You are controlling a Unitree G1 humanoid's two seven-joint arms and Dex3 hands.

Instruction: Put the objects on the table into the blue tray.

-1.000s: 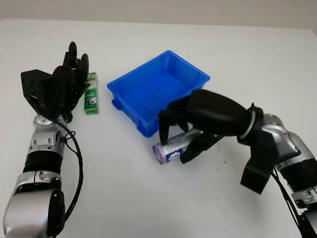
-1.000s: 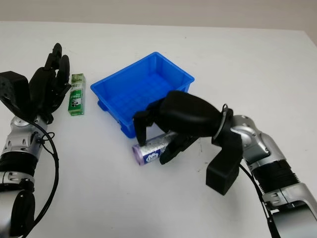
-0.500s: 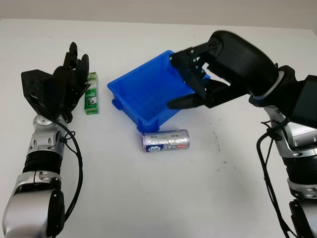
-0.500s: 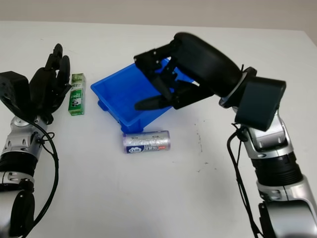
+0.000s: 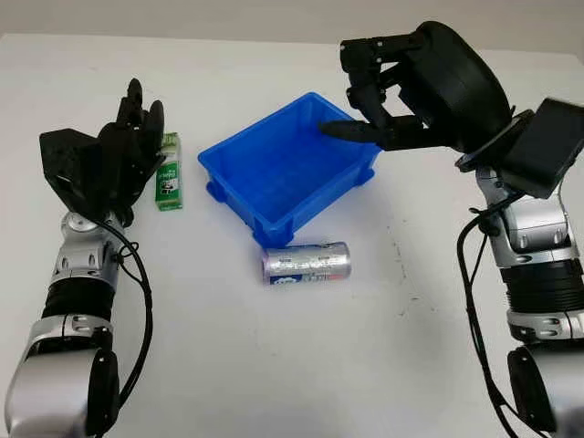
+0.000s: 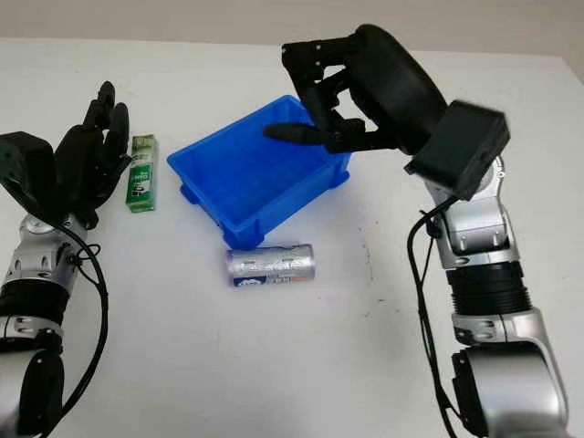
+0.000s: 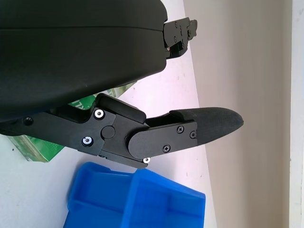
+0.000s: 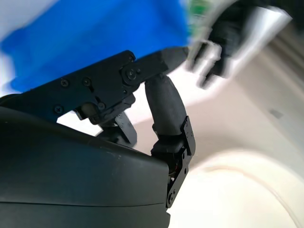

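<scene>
The white table (image 5: 274, 365) has wide bare room in front of the robot and to the right of the tray (image 5: 274, 169). The tray sits near the middle, turned at an angle, one corner toward the robot. It is a blue moulded plastic bin with a rolled rim, sloping walls and a ribbed floor, and nothing lies inside it.

Just in front of the tray's near corner lies the can (image 5: 307, 262), a silvery metal cylinder on its side with a blue-and-white label, its length running across the table. It is close to the tray's wall but apart from it.

To the left of the tray, with a clear strip of table between them, the green box (image 5: 168, 178) lies flat: a small oblong carton with white print.

The right hand (image 5: 383, 87) is raised above the tray's far right corner, glossy black shell toward the arm, fingers (image 5: 351, 130) loosely bent over the tray's rim. It holds nothing and touches nothing.

The left hand (image 5: 123, 155) stands upright just beside the green box, on its left, fingers pointing away from the robot. It is unclenched and empty.
</scene>
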